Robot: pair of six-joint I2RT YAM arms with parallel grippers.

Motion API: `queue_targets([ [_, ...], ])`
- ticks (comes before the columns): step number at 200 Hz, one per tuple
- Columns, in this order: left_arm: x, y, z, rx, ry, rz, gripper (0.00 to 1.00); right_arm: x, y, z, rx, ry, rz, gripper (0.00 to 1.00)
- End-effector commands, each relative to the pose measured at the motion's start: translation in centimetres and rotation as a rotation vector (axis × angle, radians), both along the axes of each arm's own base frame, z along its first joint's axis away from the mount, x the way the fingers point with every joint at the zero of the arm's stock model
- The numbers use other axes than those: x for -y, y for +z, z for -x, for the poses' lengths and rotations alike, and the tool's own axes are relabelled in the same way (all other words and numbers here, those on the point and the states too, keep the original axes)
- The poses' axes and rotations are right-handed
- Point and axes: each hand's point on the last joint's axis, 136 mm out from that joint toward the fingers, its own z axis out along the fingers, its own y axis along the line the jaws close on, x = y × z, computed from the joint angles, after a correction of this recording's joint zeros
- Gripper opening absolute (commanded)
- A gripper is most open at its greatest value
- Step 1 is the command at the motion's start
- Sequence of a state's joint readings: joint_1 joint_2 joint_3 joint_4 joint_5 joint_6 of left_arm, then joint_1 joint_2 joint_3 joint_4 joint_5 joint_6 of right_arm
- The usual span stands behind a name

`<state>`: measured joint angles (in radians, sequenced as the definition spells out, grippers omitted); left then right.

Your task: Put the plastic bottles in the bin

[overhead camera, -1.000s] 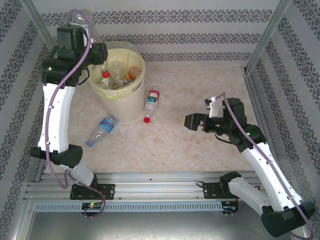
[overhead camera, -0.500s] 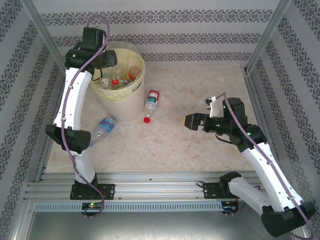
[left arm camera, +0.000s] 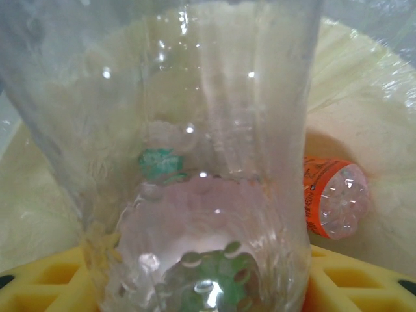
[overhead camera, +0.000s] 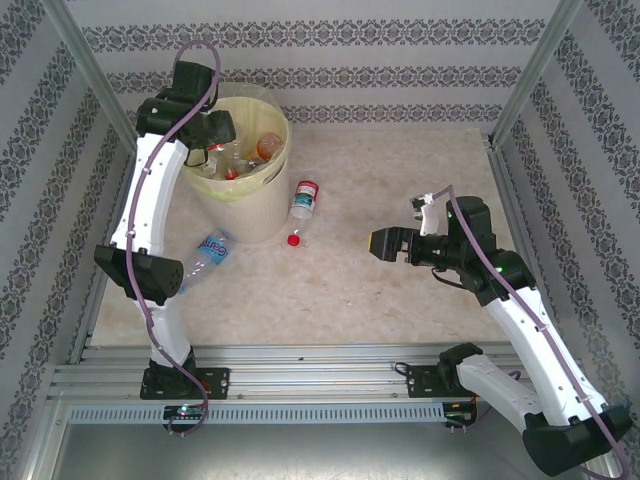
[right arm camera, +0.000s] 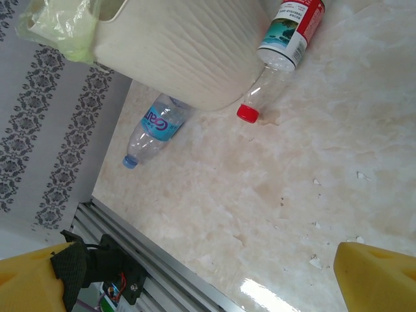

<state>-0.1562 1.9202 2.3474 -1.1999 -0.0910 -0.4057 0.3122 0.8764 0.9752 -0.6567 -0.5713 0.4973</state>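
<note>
Over the bin [overhead camera: 255, 212] at the far left of the table [overhead camera: 400, 180], left arm reaches up and across, left gripper [overhead camera: 203, 152] pointing down into the opening. Left wrist view: a clear bottle [left arm camera: 195, 130] stands between the yellow pads [left arm camera: 45, 279], so close that it takes most of the picture. Whether the pads press on it or have let go, cannot tell. Behind it is the pale yellow-green liner [left arm camera: 364, 110], and an orange bottle [left arm camera: 335, 201] lies inside the bin, base toward the camera. From above, several bottles sit heaped in the bin, among them one orange-filled [overhead camera: 268, 145] near the right rim. Two bottles lie on the table. A red-label bottle [overhead camera: 303, 203] with a red cap lies just right of the bin, cap toward the near edge. A blue-label bottle [overhead camera: 207, 253] lies at the bin's near-left side, partly behind the left arm's elbow. The right wrist view shows both against the bin wall [right arm camera: 175, 58]: red-label [right arm camera: 289, 36] touching or nearly touching it, blue-label [right arm camera: 156, 127] partly tucked under its curve. Right gripper [overhead camera: 385, 243] hangs mid-table, well apart from the bin, its fingers [right arm camera: 377, 279] spread wide with nothing between them, aimed toward the bottles.
</note>
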Motion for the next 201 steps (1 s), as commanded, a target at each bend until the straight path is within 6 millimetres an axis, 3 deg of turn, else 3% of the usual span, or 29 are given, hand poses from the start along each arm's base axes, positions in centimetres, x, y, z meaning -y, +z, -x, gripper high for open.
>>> queue_targets([
  [1,0.1,-1.7,0.7,-0.066,0.02,-0.002,0.61,0.1,0.7,0.3,0.026,0.0,0.006,0.98],
  [51,0.1,-1.3,1.0,-0.058,0.011,-0.005,0.84,0.1,0.8,0.3,0.026,-0.001,0.004,0.98],
  [119,-0.2,4.0,2.5,0.077,-0.064,-0.053,1.0,0.1,0.9,0.3,0.029,-0.001,0.003,0.98],
  [159,0.7,5.6,5.2,0.138,-0.205,-0.085,1.0,-0.1,0.9,0.1,0.029,0.004,-0.004,0.98],
  [180,0.6,5.2,7.5,0.151,-0.27,-0.125,1.0,-0.1,0.9,0.1,0.031,0.008,-0.005,0.98],
  [201,0.4,3.5,10.0,0.127,-0.308,-0.145,1.0,-0.2,1.0,0.1,0.032,0.01,-0.008,0.98],
])
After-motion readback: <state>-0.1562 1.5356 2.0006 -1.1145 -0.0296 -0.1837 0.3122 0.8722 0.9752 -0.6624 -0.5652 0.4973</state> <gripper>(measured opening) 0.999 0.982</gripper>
